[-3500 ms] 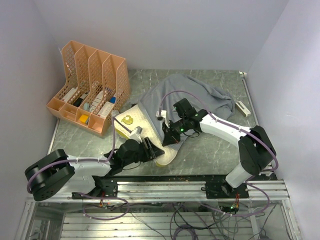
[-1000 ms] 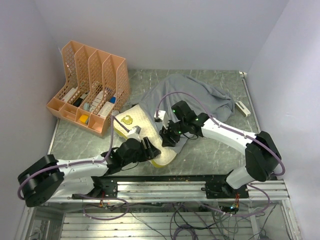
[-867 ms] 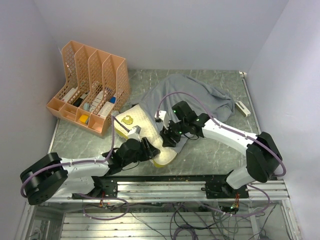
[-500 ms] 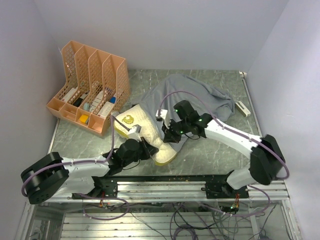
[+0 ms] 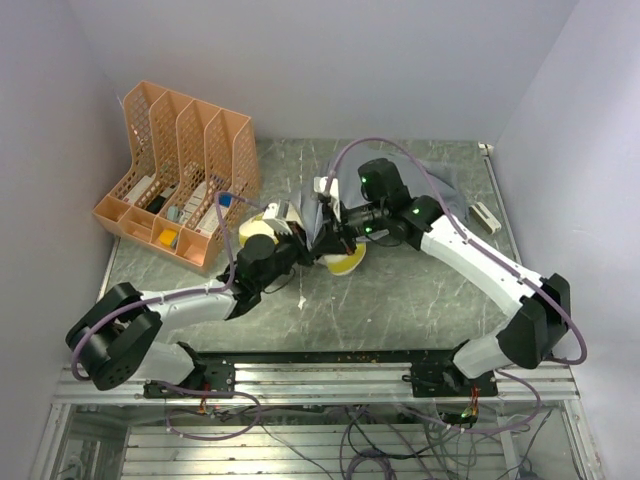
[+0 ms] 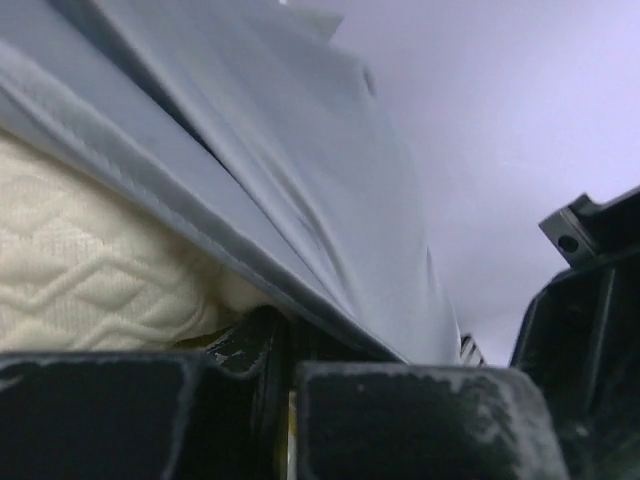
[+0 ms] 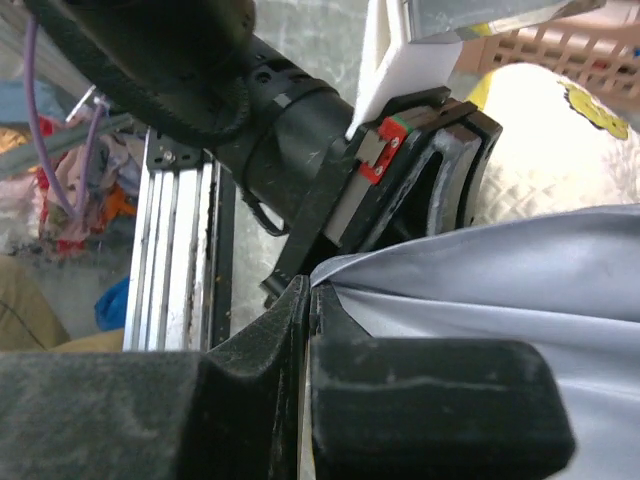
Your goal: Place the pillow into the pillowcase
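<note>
Partly sleeved, the pillow (image 5: 262, 230) shows bare at 9 o'clock; our right jaws pinch the pillowcase (image 7: 480, 290) hem, left jaws' state unclear.

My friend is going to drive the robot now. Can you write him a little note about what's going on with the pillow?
Left gripper: pinched shut, seemingly on the edge of the pillow.
Right gripper: shut on the hem of the pillowcase.
Where: pillow and pillowcase are mid-table between the two arms, near the orange file rack.
Done: the pillowcase covers part of the pillow.
Left: in the top view, the pillow's logo end and a yellow corner are uncovered. Draw the pillowcase over the rest, then let go.
</note>
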